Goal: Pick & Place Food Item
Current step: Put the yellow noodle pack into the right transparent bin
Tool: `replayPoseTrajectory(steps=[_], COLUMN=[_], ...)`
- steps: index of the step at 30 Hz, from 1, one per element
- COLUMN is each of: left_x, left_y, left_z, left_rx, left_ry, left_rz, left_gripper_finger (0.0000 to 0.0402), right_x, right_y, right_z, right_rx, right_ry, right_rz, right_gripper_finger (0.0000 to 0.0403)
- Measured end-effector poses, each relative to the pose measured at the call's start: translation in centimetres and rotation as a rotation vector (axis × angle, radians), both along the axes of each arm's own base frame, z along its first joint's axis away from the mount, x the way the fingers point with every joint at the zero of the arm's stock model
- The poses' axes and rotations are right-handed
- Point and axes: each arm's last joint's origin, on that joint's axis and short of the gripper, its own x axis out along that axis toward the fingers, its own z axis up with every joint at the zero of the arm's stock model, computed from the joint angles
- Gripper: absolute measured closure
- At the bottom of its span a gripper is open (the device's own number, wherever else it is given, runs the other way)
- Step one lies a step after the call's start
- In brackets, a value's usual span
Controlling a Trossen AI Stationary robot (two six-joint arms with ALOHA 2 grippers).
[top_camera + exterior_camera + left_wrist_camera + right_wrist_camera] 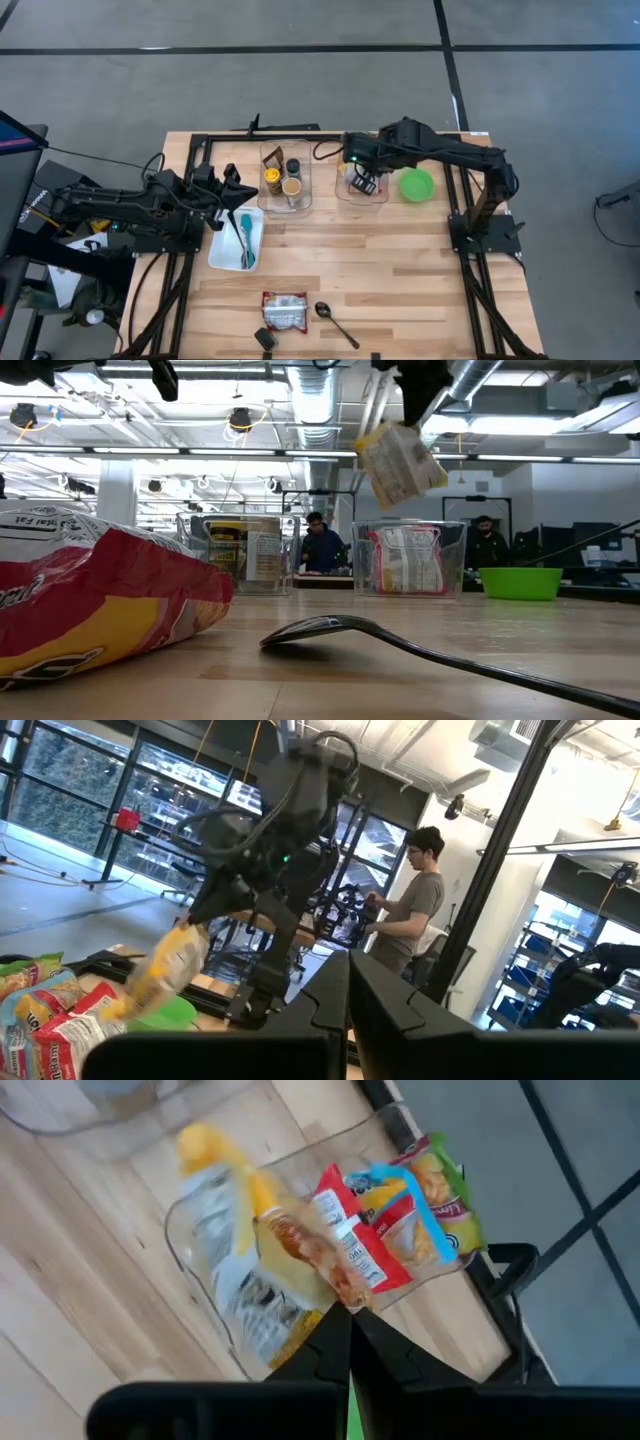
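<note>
While the right hand [366, 183] hangs over the clear bin [345, 193] at the far side of the counter [400, 260], its fingers are pinched together on the top edge of a yellow snack packet [400, 462], which dangles in the air, tilted, clear above the bin in the low view. Grip looks thin: only a corner or seam of the packet sits between the fingers [335, 1342], rest of the bag hangs free and appears to swing. Risk one, judged: packet slips out during travel and drops back among the other packets [400, 1210] in the bin, or onto the counter short of its target. Risk two: a swinging bag could clip the bin wall or the green bowl [417, 185] just beside it on the way past. Destination not stated; the bowl is the nearest open receptacle after the bin below, so a release made while the bag swings could land it on the rim rather than inside. Left hand [232, 190] sits closed and empty near the other clear bin [285, 178] holding jars, above the white tray [236, 240]; waiting. Near edge of counter: another food bag [284, 310] and a spoon [335, 322], well apart from the action, no hazard.
</note>
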Motion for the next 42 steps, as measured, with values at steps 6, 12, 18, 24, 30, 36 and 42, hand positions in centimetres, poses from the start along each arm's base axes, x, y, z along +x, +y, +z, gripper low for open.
replayPoseTrajectory(steps=[6,12,18,24,30,36,42], left_x=[0.0,0.0,0.0,0.0,0.0,0.0,0.0], left_y=[0.0,0.0,0.0,0.0,0.0,0.0,0.0], left_z=[0.0,0.0,0.0,0.0,0.0,0.0,0.0], left_rx=[0.000,0.000,0.000,0.000,0.000,0.000,0.000], left_ry=[0.000,0.000,0.000,0.000,0.000,0.000,0.000], left_rz=[0.000,0.000,0.000,0.000,0.000,0.000,0.000], left_gripper_finger=[0.0398,0.0398,0.0398,0.0398,0.0398,0.0398,0.0398], right_x=[1.1,1.9,1.4,1.1,0.8,0.8,0.2], right_y=[-0.8,-0.6,-0.6,-0.8,-2.8,-3.8,-5.1], right_z=[-2.9,-5.7,-6.9,-6.9,-8.5,-9.4,-9.4], right_rx=[0.112,0.201,0.215,0.224,0.300,0.305,0.281], right_ry=[0.020,0.022,0.060,0.059,0.044,0.040,0.052], right_rz=[0.072,0.136,0.109,0.104,0.071,0.080,0.026], right_gripper_finger=[0.0403,0.0403,0.0403,0.0403,0.0403,0.0403,0.0403])
